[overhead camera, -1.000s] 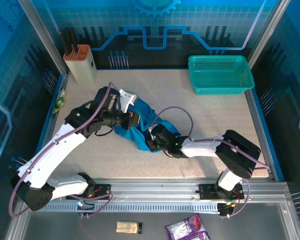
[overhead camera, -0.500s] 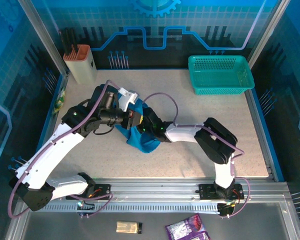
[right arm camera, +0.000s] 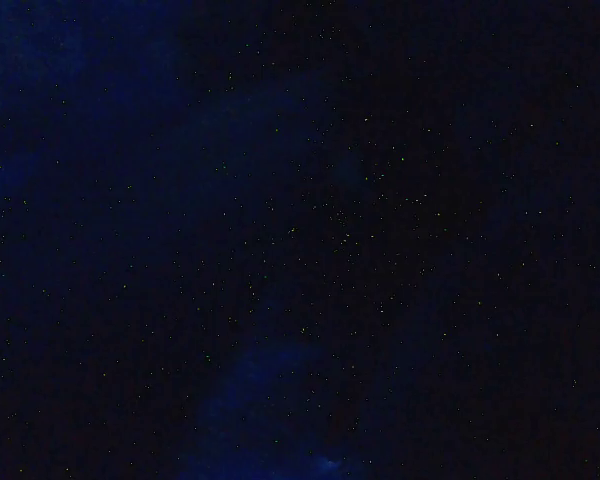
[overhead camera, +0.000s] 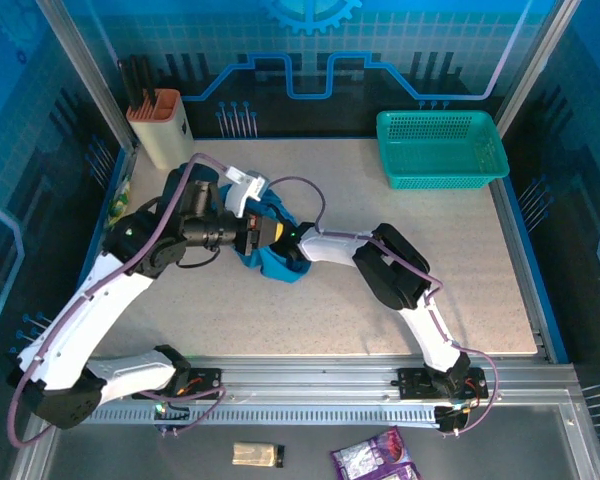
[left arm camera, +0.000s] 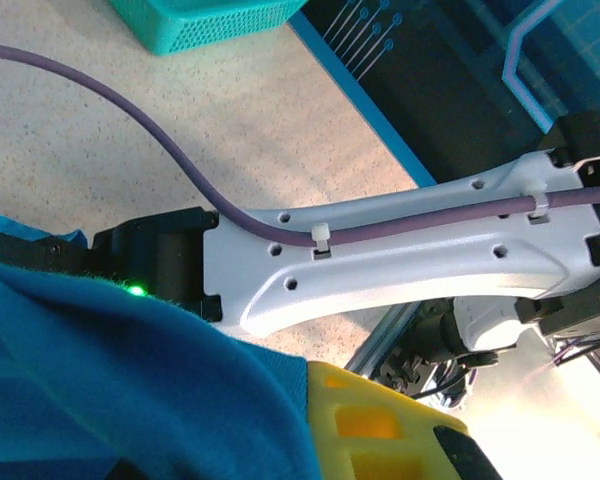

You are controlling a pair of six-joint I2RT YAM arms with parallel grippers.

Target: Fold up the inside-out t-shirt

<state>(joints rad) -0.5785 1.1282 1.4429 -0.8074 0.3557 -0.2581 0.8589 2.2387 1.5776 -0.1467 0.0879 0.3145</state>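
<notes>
The inside-out t-shirt is a bunched blue-teal heap left of the table's middle. My left gripper reaches into its top from the left. In the left wrist view the cloth presses against my yellow finger, and the other finger is hidden under the folds. My right gripper is pushed into the bundle from the right, its fingers buried, with its white forearm crossing just beyond. The right wrist view is dark, with dim blue cloth over the lens.
A teal mesh basket stands at the back right. A beige holder with dark tools sits at the back left. Blue walls close in the table on three sides, and a metal rail runs along the front.
The right arm has swung left and pushed deeper into the shirt. The bundle has drawn in smaller and shifted left and back with the left gripper.
</notes>
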